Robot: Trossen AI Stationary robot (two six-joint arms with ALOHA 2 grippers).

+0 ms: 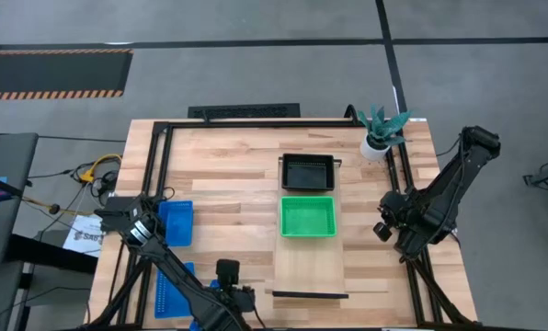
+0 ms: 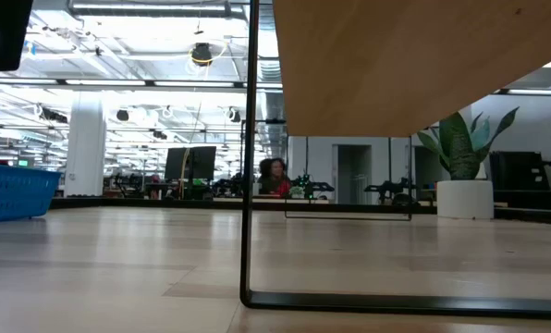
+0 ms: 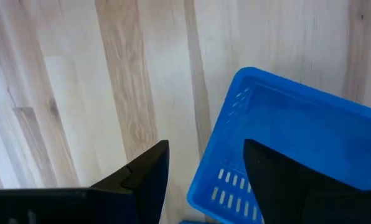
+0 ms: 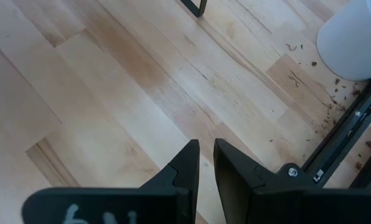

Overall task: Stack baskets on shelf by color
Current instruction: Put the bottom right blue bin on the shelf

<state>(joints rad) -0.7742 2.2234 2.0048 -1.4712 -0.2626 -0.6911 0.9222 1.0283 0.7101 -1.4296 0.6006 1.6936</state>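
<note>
A black basket (image 1: 308, 172) and a green basket (image 1: 308, 217) sit side by side on the pale shelf (image 1: 309, 267), black toward the far end. Two blue baskets (image 1: 175, 222) (image 1: 173, 290) rest on the table near its left edge. My left gripper (image 3: 205, 171) is open near the table's near edge (image 1: 224, 287). It is over the corner of a blue basket (image 3: 291, 149), one finger over the inside and one outside the wall. My right gripper (image 4: 206, 160) is shut over bare table at the right (image 1: 385, 227). My left gripper stands astride the blue basket's short wall near a corner (image 3: 204, 186), coming from above. The basket rests flat on the table. I cannot tell whether either finger touches the wall.
A white pot with a green plant (image 1: 377, 142) stands at the far right corner, also seen in the right wrist view (image 4: 356, 37). A black frame rail (image 1: 398, 198) runs along the table's right side. In the low view the shelf's black end rail (image 2: 248, 185) stands close in front.
</note>
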